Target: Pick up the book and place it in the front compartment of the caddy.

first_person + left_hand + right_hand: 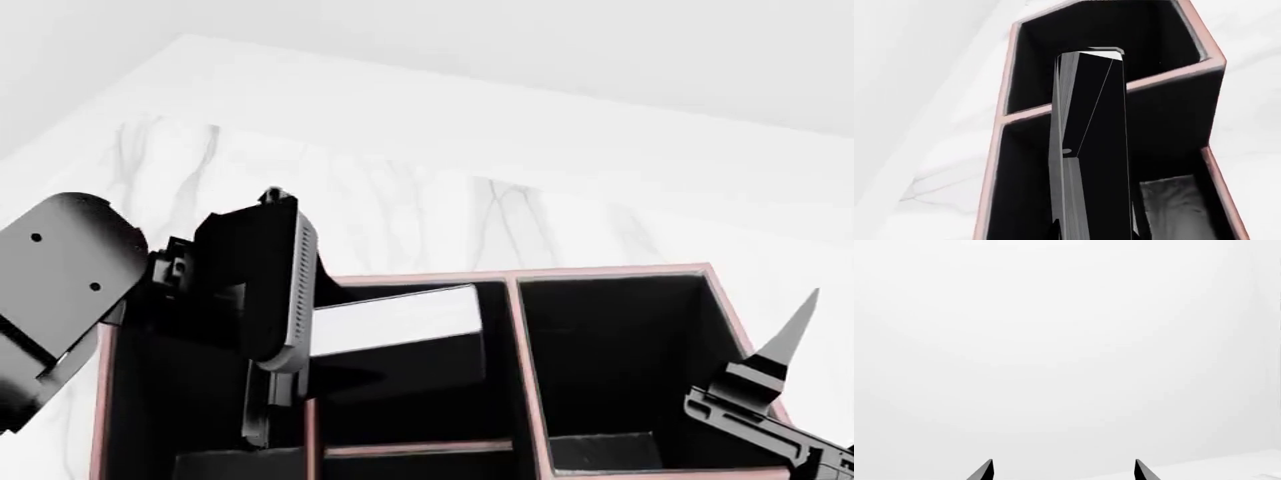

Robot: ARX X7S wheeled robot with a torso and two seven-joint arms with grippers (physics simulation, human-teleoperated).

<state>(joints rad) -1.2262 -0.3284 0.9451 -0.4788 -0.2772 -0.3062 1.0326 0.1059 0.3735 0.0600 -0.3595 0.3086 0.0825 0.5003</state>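
My left gripper [274, 390] is squeezed tight on the book [398, 340], which hangs partly inside the middle cell [414, 420] of the caddy [607, 272]. My right gripper [1063, 471] is spread apart, holding nothing, beside the caddy.

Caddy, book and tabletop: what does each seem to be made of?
Caddy: reddish-brown, leather-look walls with a matte black lining, possibly felt. Book: plain black cover, white paper-like page edges. Tabletop: white, grey-veined, marble-look. All are simulator renders, so the materials are guesses.
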